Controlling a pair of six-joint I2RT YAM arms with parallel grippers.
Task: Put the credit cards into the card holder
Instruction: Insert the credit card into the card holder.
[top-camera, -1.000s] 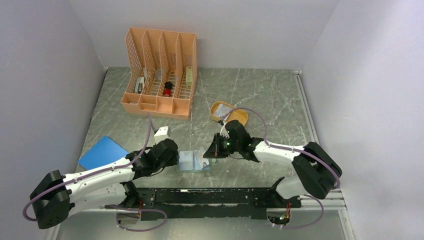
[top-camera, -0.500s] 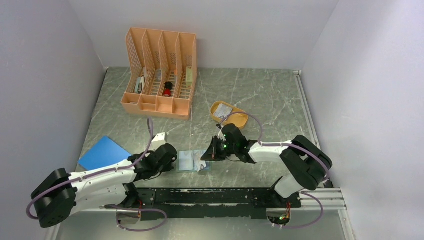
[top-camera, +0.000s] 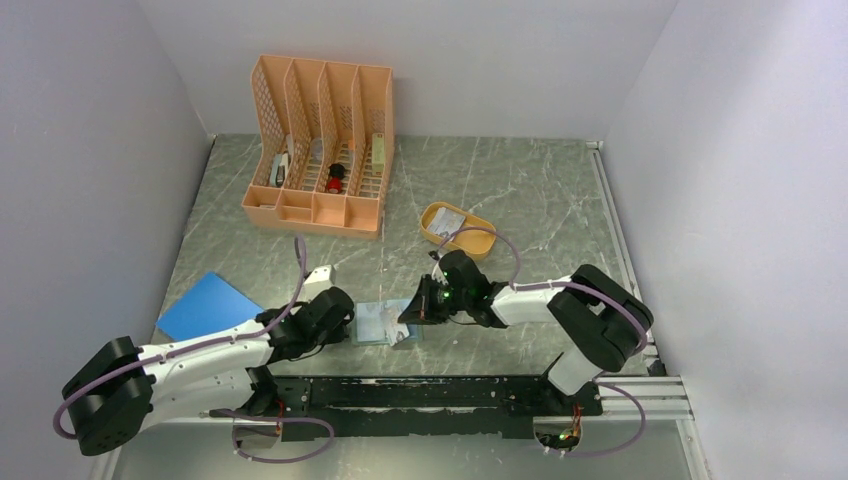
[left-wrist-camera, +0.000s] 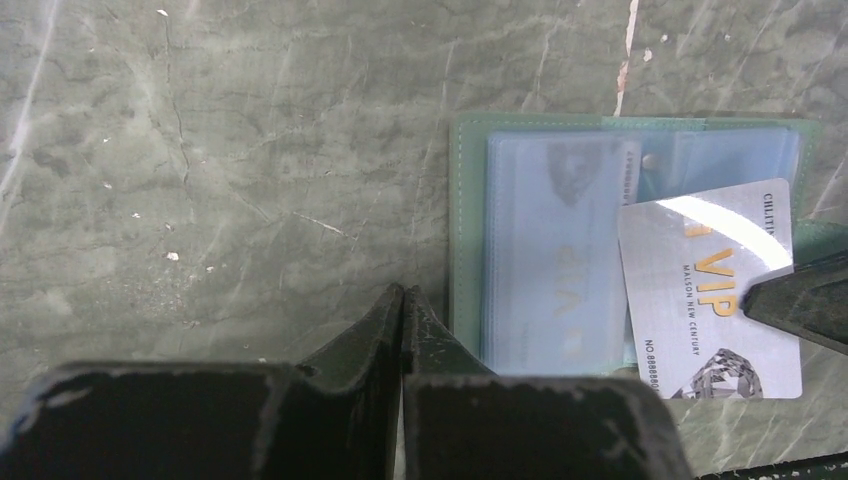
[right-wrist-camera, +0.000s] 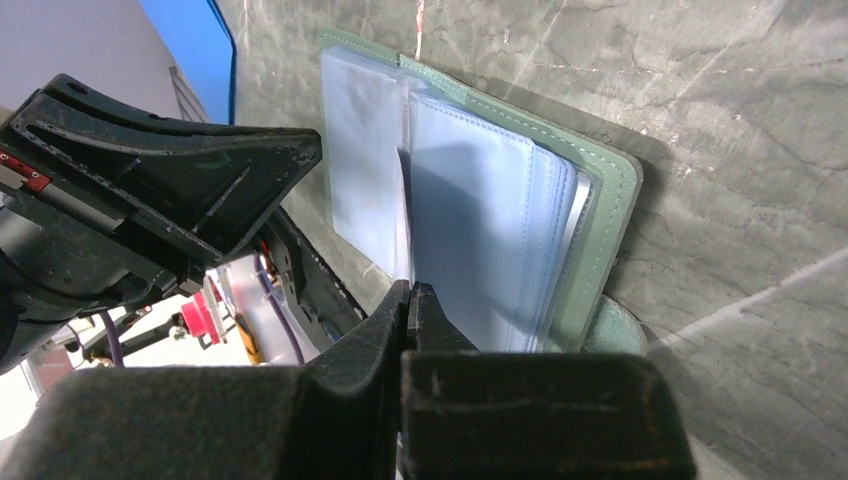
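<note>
The card holder (top-camera: 385, 324) lies open on the table in front of the arm bases, its pale plastic pockets (left-wrist-camera: 555, 250) facing up inside the green cover (right-wrist-camera: 605, 190). My right gripper (top-camera: 412, 312) is shut on a silver credit card (left-wrist-camera: 710, 285) marked VIP and holds it over the holder's right half. In the right wrist view that card (right-wrist-camera: 404, 215) shows edge-on between the sleeves. My left gripper (left-wrist-camera: 403, 298) is shut with nothing in it. Its tips rest at the holder's left edge. More credit cards (top-camera: 450, 219) lie in the orange oval tray (top-camera: 482, 240).
An orange desk organiser (top-camera: 320, 150) with small items stands at the back left. A bright blue flat sheet (top-camera: 205, 305) lies by the left arm. Grey walls close both sides, and a black rail (top-camera: 420, 392) runs along the near edge.
My left gripper has closed beside the holder's left edge. The right gripper has moved a little left with the card, further over the open holder.
</note>
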